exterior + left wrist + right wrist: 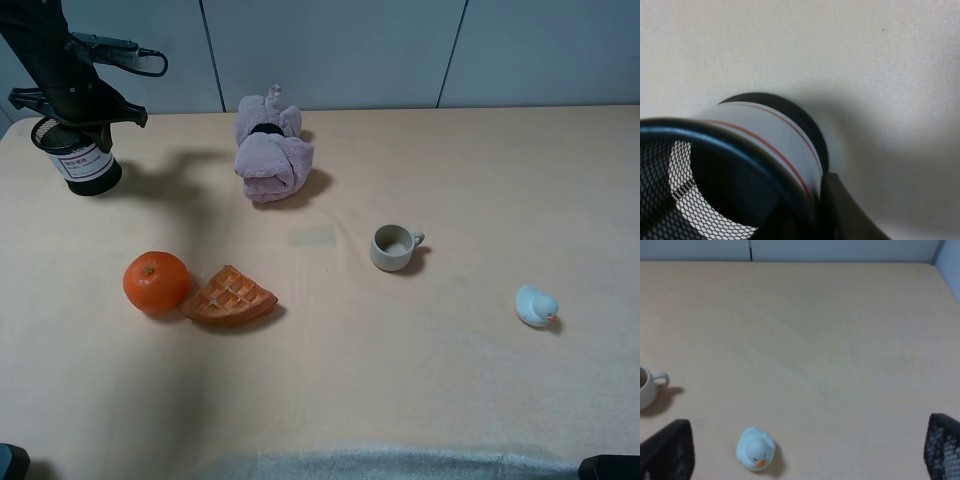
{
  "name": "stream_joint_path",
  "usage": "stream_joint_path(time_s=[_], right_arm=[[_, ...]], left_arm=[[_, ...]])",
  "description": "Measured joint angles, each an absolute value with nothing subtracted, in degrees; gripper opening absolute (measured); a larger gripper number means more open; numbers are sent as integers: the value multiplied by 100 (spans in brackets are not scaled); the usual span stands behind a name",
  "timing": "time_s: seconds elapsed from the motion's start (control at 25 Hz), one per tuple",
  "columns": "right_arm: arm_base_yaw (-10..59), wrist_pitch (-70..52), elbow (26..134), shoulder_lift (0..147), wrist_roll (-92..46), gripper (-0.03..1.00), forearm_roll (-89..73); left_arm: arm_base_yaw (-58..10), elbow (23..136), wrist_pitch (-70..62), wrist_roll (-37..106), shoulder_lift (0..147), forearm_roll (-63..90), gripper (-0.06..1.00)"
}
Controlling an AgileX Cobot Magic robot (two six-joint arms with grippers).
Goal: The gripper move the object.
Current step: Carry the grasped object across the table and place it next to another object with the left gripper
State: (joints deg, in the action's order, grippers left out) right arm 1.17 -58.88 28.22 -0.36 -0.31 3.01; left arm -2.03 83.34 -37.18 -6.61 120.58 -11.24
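Observation:
The black wire-mesh pen cup (86,162) with its white, red-marked label is at the far left back of the table. It leans slightly. My left gripper (72,118) comes down on its rim and is shut on it. In the left wrist view the cup's rim and label (765,145) fill the lower left of the frame, with one finger (840,210) pressed against the outside of the wall. My right gripper (805,452) is open and empty, with its fingers at the frame's two lower corners. It is low over the table's front right.
A pink-grey rolled towel (270,150) lies at the back centre. A small grey-beige mug (393,247) stands mid-table and also shows in the right wrist view (646,387). An orange (156,282) and a waffle piece (231,297) lie front left. A pale blue duck (535,306) is on the right.

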Motion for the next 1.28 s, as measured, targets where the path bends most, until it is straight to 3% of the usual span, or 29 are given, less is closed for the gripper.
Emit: stream_joint_path(time_s=[0.76, 1.28], right_arm=[[117, -5888, 2822, -36, -31, 69, 301], [117, -5888, 2822, -36, -31, 69, 301]], left_arm=[[-228, 9413, -5199, -672, 12058, -1092, 5], [-385, 9492, -5577, -705, 11626, -891, 5]])
